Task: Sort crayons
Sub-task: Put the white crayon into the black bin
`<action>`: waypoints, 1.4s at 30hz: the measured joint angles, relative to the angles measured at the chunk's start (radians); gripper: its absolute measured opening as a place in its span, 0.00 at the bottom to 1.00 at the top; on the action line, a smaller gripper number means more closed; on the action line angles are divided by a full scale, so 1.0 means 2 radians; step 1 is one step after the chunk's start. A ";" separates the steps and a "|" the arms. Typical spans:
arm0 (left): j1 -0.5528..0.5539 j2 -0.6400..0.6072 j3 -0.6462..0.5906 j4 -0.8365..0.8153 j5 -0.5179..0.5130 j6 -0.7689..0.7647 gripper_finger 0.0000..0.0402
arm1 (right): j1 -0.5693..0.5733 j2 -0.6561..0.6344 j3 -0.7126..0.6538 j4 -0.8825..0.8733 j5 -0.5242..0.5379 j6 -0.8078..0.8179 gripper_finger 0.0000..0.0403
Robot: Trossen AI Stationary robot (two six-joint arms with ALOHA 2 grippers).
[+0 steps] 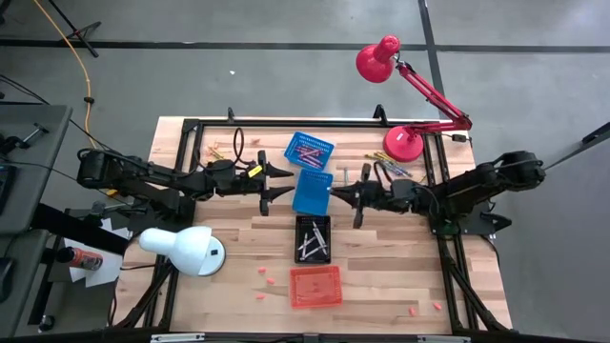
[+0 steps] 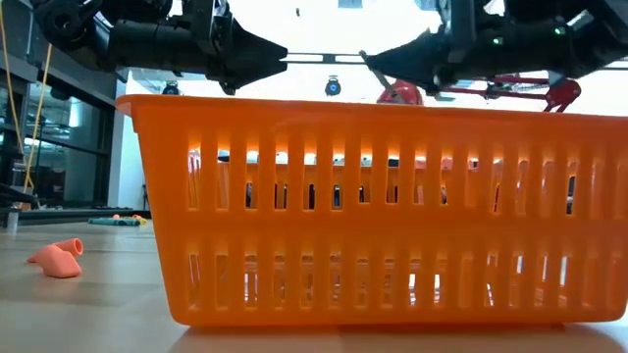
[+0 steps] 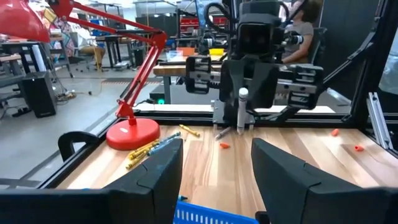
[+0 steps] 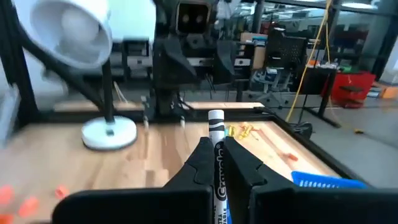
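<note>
My right gripper point(image 4: 216, 155) is shut on a white crayon point(image 4: 216, 134) and reaches level from the table's right, at the right edge of the nearer blue basket point(image 1: 313, 191). My left gripper point(image 3: 217, 183) faces it from the left, open and holding nothing, above that basket's rim point(image 3: 208, 214). It sees the white crayon point(image 3: 241, 107) upright in the right gripper. A second blue basket point(image 1: 309, 148) holding crayons stands farther back. Loose crayons lie by the red lamp's base point(image 3: 149, 149) and at the far left point(image 1: 224, 152). My right gripper pinches the white crayon's wrapped middle point(image 4: 218, 154) between its two fingers. The fingers come level from the table's right and lie across the crayon. The crayon stands upright, its upper end point(image 4: 216, 117) above the fingers, lifted clear of the table.
A black basket point(image 1: 313, 238) with several crayons and an orange basket point(image 1: 315, 286) stand toward the near edge. A white lamp point(image 1: 186, 250) is at the near left, a red lamp point(image 1: 405, 143) at the far right. Small pink bits point(image 1: 267, 279) lie on the wood.
</note>
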 joint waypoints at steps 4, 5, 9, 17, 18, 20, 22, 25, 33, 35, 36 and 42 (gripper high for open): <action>0.000 0.000 0.000 0.000 0.000 0.000 0.44 | 0.000 0.000 0.046 -0.079 -0.006 -0.039 0.00; 0.000 0.000 0.000 0.000 0.000 0.000 0.44 | 0.000 0.000 0.055 -0.095 -0.007 -0.039 0.00; 0.000 0.000 0.000 0.000 0.000 0.000 0.44 | 0.000 0.000 0.067 -0.107 -0.046 -0.040 0.00; 0.000 0.000 0.000 -0.003 0.000 0.000 0.44 | 0.000 0.000 0.067 -0.102 -0.147 -0.012 0.00; 0.000 0.000 0.000 -0.004 0.000 0.000 0.44 | 0.000 0.000 0.067 -0.102 -0.167 -0.004 0.00; 0.000 0.000 0.000 -0.008 0.000 0.000 0.44 | 0.000 0.001 0.067 -0.102 -0.198 0.011 0.00; 0.000 0.000 0.000 -0.008 0.000 0.000 0.44 | 0.001 0.002 0.067 -0.103 -0.209 0.020 0.00; 0.000 0.000 0.000 -0.008 0.000 0.000 0.44 | 0.004 0.002 0.067 -0.106 -0.209 0.018 0.00; 0.000 0.000 0.000 -0.008 0.000 0.000 0.44 | 0.026 0.024 0.070 -0.107 -0.200 0.065 0.00; 0.000 0.000 0.000 -0.008 0.000 0.003 0.44 | 0.032 0.050 0.082 -0.107 -0.188 0.089 0.00; 0.000 0.000 0.000 -0.008 0.000 0.006 0.44 | 0.035 0.065 0.091 -0.106 -0.183 0.101 0.00; 0.000 0.000 0.000 -0.009 0.000 0.016 0.44 | 0.051 0.173 0.167 -0.124 -0.113 0.238 0.00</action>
